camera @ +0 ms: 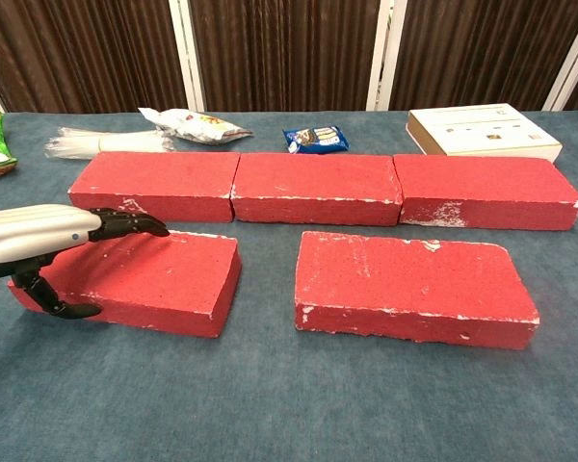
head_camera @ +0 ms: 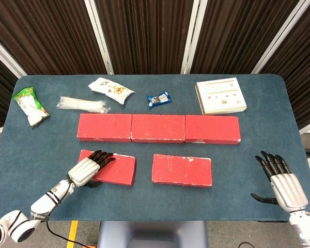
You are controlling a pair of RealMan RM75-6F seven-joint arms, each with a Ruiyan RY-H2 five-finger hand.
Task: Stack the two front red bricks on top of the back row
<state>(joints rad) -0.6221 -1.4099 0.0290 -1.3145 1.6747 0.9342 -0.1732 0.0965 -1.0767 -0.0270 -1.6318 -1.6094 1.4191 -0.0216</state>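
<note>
While unseen from the chest, right hand [head_camera: 285, 187] fingers spread, empty; left hand [camera: 40, 239] fingers extended over front-left red brick [camera: 154, 279].

Snack packets [head_camera: 110, 90], white box [head_camera: 220, 96]

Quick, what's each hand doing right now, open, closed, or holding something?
Left hand: open, fingers stretched over the front left brick, not gripping it.
Right hand: open, holding nothing.

Two chipped front red bricks [head_camera: 107, 167] [head_camera: 182, 170] lie flat before the three-brick back row [head_camera: 158, 128].
</note>
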